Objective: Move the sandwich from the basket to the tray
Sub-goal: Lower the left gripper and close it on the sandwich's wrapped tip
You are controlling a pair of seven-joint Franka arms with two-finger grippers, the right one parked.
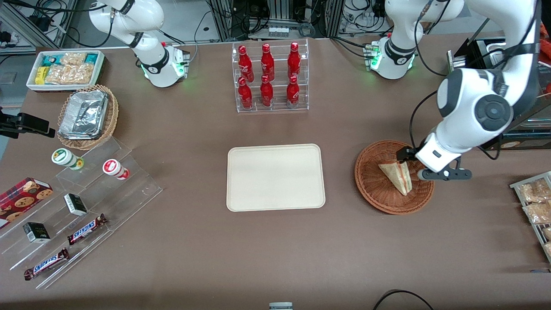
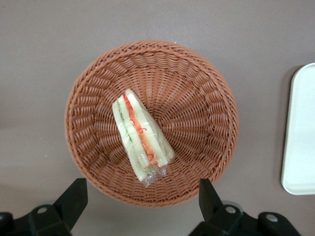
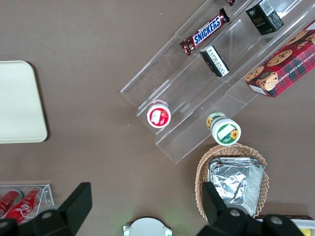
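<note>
Sandwich [image 2: 140, 135] lies wrapped in clear film on the floor of the reddish-brown wicker basket [image 2: 206, 98], its cut edge with red, pink and green layers facing up at the wrist camera. Hovering above the basket, the left arm's gripper [image 2: 142, 201] is spread wide with nothing between its fingers [image 2: 74, 199]. In the front view the cream tray [image 1: 275, 177] sits bare at the basket's nine o'clock, a short way apart. A clean pick probably means descending so the fingers straddle the wedge across its bread faces, closing gently so the filling isn't crushed, then lifting clear of the rim. Readable writing: two Snickers bars [image 1: 87, 229] on the clear tiered stand [image 1: 137, 189].
</note>
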